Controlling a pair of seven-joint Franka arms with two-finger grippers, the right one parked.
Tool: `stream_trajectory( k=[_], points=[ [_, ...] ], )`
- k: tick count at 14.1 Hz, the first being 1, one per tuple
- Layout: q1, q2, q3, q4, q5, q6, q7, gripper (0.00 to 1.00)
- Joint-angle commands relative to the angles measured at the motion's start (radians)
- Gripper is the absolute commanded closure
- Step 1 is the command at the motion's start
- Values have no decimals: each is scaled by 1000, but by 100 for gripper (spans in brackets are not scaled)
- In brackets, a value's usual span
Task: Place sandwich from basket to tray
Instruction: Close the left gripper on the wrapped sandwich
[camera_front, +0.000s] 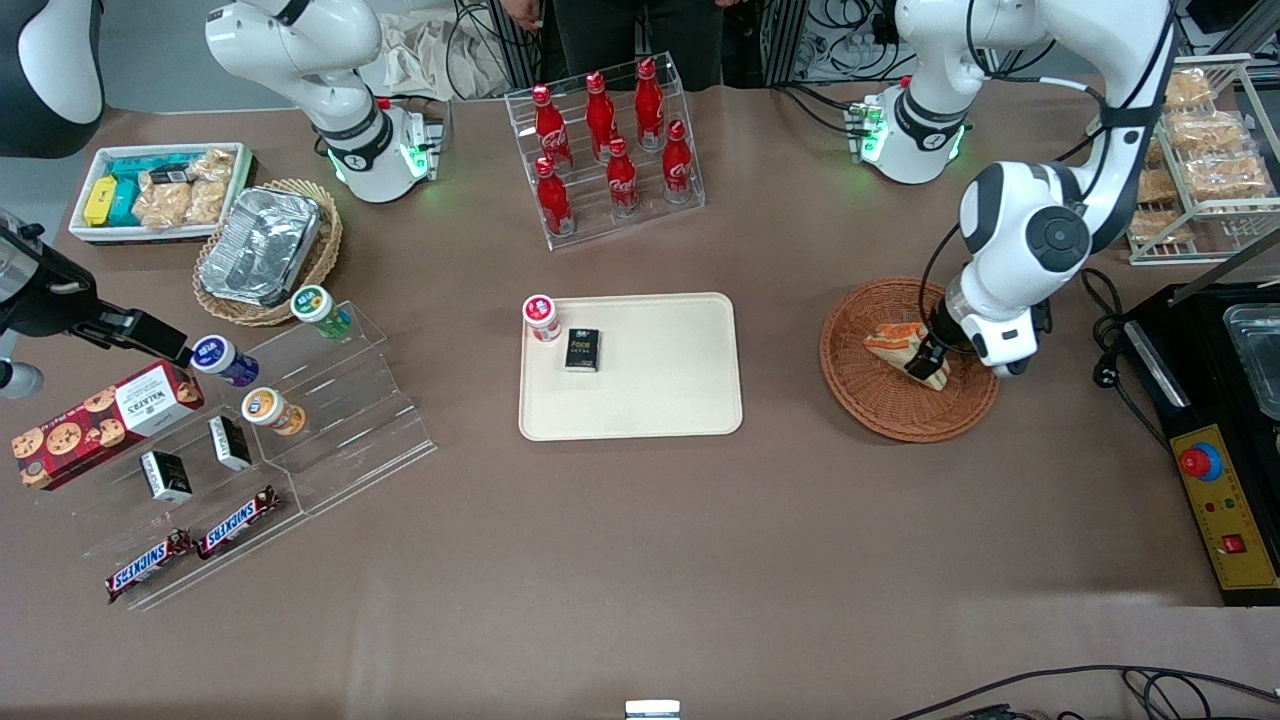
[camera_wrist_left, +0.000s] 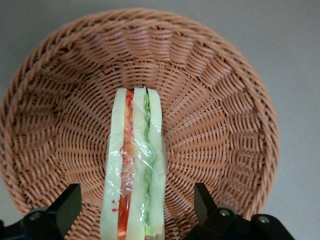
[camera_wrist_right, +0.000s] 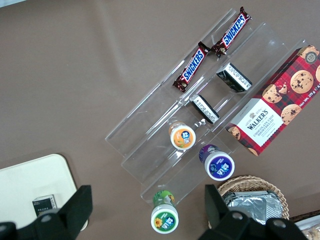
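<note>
The sandwich is a clear-wrapped white-bread wedge with orange, red and green filling. It lies in the round reddish-brown wicker basket toward the working arm's end of the table. In the left wrist view the sandwich stands on edge in the basket. My left gripper is above the basket, open, with one finger on each side of the sandwich and a gap on both sides. The cream-beige tray lies at the table's middle.
A red-capped jar and a small black box sit on the tray's end toward the parked arm. A rack of red cola bottles stands farther from the front camera. A black control box lies at the working arm's end.
</note>
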Motion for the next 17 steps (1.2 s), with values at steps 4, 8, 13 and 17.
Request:
stream_trajectory(
  k=[4,8,13,17],
  points=[
    [-21,52,2,-14,17,84,-26,38],
    [-20,43,4,-9,17,82,-21,100],
    [-30,-116,-2,62,50,-109,-6,100],
    [-30,-141,-38,353,48,-501,23,100]
  ],
)
